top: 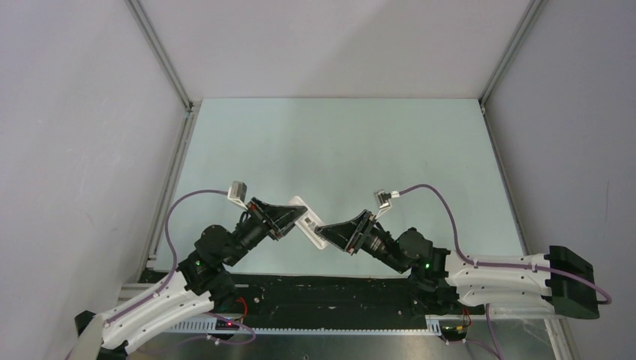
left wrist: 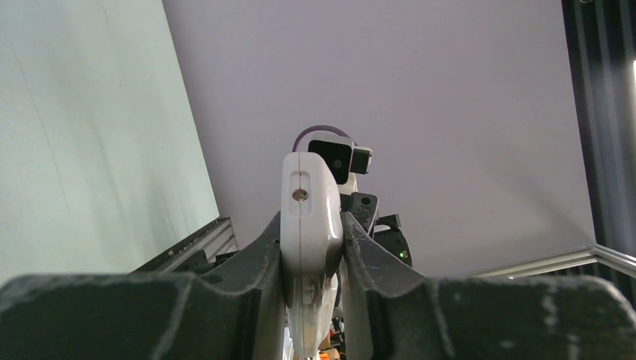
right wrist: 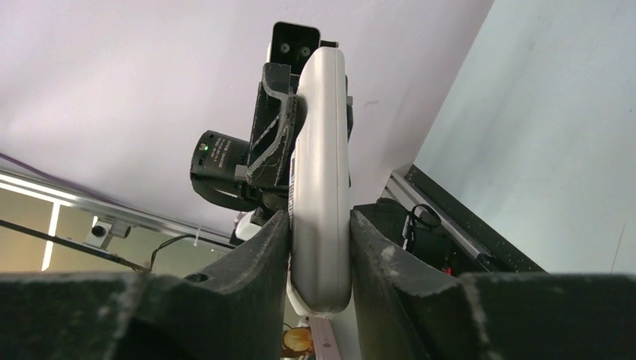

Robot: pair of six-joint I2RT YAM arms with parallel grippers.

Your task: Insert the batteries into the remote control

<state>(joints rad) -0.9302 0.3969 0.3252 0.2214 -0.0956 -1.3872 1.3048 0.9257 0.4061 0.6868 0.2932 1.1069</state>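
Observation:
The white remote control (top: pixel 310 223) hangs in the air between the two arms, high above the near part of the table. My left gripper (top: pixel 289 220) is shut on its left end; in the left wrist view the remote control (left wrist: pixel 309 195) stands edge-on, pinched between both fingers of the gripper (left wrist: pixel 311 223). My right gripper (top: pixel 331 233) is on the other end; in the right wrist view the remote control (right wrist: pixel 322 157) sits between the fingers of the gripper (right wrist: pixel 319 219), which touch it on both sides. The batteries are out of view.
The pale table (top: pixel 337 142) is boxed in by grey walls and aluminium rails (top: pixel 171 161). A black strip with cable trays (top: pixel 322 289) runs along the near edge. White camera modules with purple cables (top: pixel 238 190) (top: pixel 385 199) ride on both wrists.

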